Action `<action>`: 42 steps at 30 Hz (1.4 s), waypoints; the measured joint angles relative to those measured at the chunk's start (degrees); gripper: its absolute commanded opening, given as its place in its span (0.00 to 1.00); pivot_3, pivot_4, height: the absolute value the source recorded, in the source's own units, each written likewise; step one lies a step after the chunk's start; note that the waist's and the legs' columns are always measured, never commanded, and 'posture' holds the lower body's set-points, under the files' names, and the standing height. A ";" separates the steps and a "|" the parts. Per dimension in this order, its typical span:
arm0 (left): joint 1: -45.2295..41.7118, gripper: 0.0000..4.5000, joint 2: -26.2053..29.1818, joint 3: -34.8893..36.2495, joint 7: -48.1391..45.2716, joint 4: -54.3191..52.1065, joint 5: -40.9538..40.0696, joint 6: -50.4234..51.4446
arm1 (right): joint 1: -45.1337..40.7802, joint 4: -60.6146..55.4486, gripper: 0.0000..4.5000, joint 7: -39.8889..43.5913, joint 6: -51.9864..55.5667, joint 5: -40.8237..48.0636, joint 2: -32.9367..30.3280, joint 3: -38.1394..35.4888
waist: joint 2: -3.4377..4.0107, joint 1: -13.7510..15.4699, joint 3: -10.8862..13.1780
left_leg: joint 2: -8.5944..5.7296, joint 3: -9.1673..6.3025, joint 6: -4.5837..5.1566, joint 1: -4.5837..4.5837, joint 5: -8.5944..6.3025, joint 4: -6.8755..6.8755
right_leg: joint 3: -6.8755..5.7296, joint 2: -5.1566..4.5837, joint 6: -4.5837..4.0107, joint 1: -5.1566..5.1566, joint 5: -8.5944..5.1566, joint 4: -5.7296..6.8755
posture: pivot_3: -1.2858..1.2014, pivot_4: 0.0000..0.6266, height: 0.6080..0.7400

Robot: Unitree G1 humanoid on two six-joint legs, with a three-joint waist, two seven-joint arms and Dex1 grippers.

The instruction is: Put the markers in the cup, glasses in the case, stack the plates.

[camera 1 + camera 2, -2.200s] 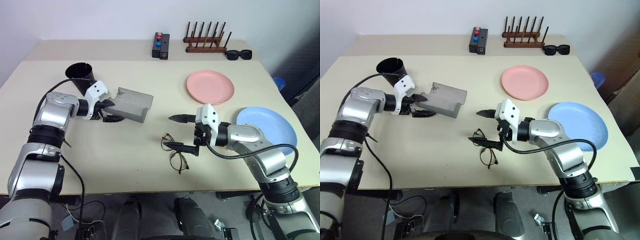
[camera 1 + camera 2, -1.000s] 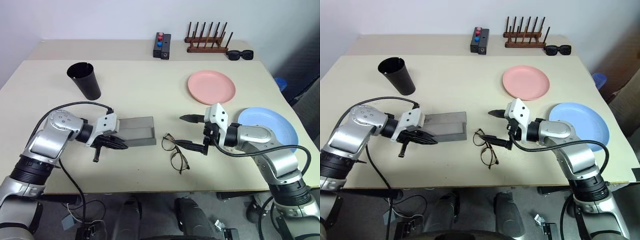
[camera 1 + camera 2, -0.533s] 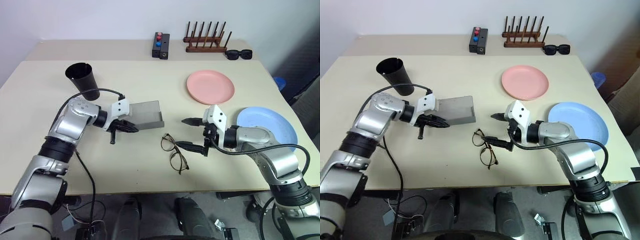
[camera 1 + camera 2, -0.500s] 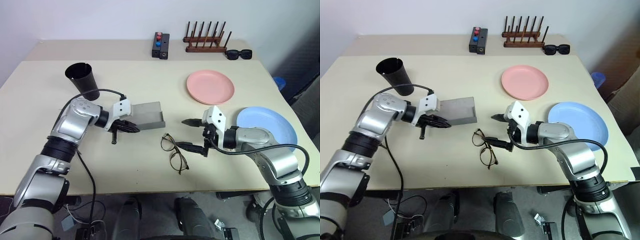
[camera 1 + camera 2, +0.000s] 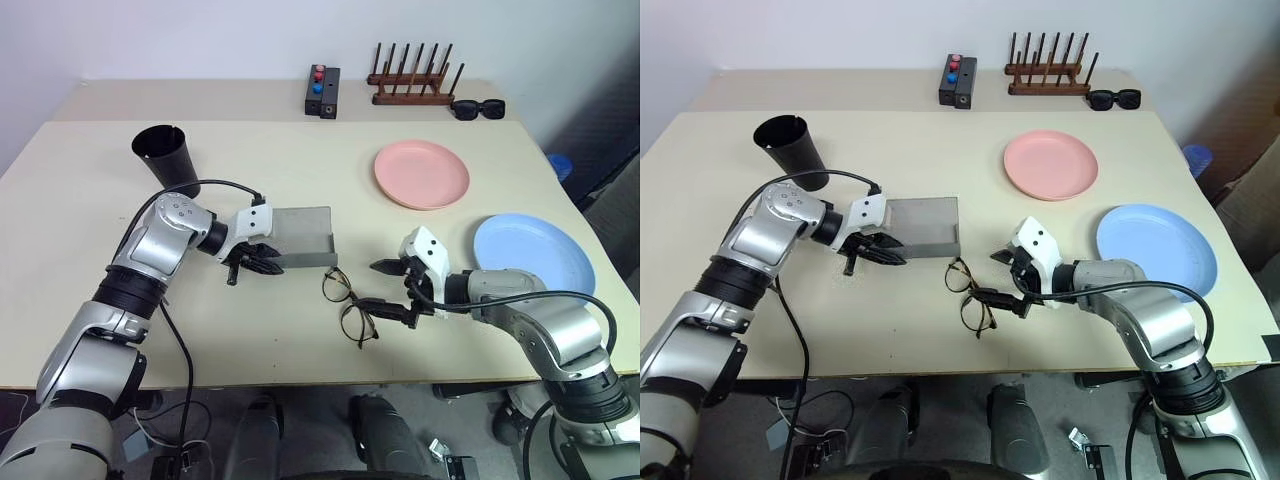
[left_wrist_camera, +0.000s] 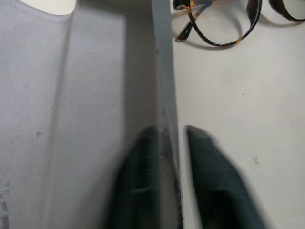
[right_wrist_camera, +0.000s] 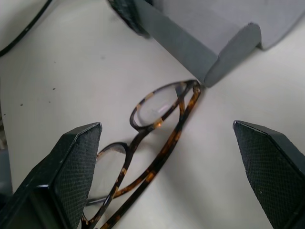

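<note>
At frame centre the left gripper (image 5: 262,263) straddles the open grey case (image 5: 303,237) wall; wide-open right gripper (image 5: 392,288) flanks the glasses (image 5: 350,305) below; plates (image 5: 421,173) unstacked; glasses uncased.

The beige table (image 5: 300,160) carries the cup (image 5: 168,160), case (image 5: 300,237), glasses (image 5: 350,305), pink plate (image 5: 421,174) and blue plate (image 5: 530,250).

matt felt-like grey case (image 5: 300,235), glossy tortoiseshell glasses (image 7: 157,143), probably plastic, on a smooth table (image 5: 300,160).
</note>
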 measured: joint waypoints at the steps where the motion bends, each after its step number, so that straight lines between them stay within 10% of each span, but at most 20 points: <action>1: 0.00 0.50 -0.13 0.22 0.71 0.00 0.02 -0.26 | -0.05 -0.34 1.00 -0.37 0.71 0.13 0.05 0.07 | 0.00 0.00 0.00 | 0.00 0.00 0.00 0.00 0.00 0.00 | 0.00 0.00 0.00 0.00 0.00 0.00 | 0.52 0.24 1.00; 10: 0.35 0.50 -0.07 10.39 8.67 -5.84 -5.17 2.91 | -2.90 -2.85 1.00 -6.64 10.37 2.37 3.71 1.41 | 0.01 -0.19 -0.01 | 0.01 -0.01 0.02 0.01 -0.01 -0.02 | -0.01 0.00 0.18 -0.02 0.07 0.08 | 0.52 0.24 1.00; 22: 33.62 0.50 7.02 23.70 14.85 -37.58 -16.27 10.27 | -5.44 -4.32 1.00 -11.54 18.15 4.94 5.20 1.49 | 0.02 0.15 -0.02 | 0.01 0.04 0.05 0.07 -0.03 0.04 | 0.02 -0.06 -0.04 0.07 -0.01 0.03 | 0.52 0.24 1.00; 25: 38.53 0.51 6.59 26.21 17.98 -42.48 -18.66 11.91 | -5.45 -3.98 0.83 -12.21 18.73 4.94 5.27 1.66 | 0.02 0.11 -0.03 | 0.01 0.06 0.05 0.09 -0.03 0.04 | 0.03 -0.06 -0.05 0.07 -0.01 0.01 | 0.52 0.24 1.00; 32: 43.12 0.51 5.89 27.32 23.25 -46.08 -20.03 12.92 | -5.39 -2.68 0.01 -12.87 19.21 4.93 5.26 1.81 | 0.02 -0.02 -0.03 | 0.01 0.07 0.05 0.09 -0.04 0.03 | 0.04 -0.06 -0.06 0.06 -0.01 -0.03 | 0.52 0.24 1.00; 42: 43.54 0.51 5.92 27.39 26.03 -46.05 -21.30 12.90 | -5.39 -2.45 0.01 -12.44 18.83 5.03 4.79 1.81 | 0.02 -0.06 -0.04 | 0.01 0.07 0.05 0.10 -0.04 0.02 | 0.04 -0.06 -0.07 0.06 0.00 -0.07 | 0.52 0.24 1.00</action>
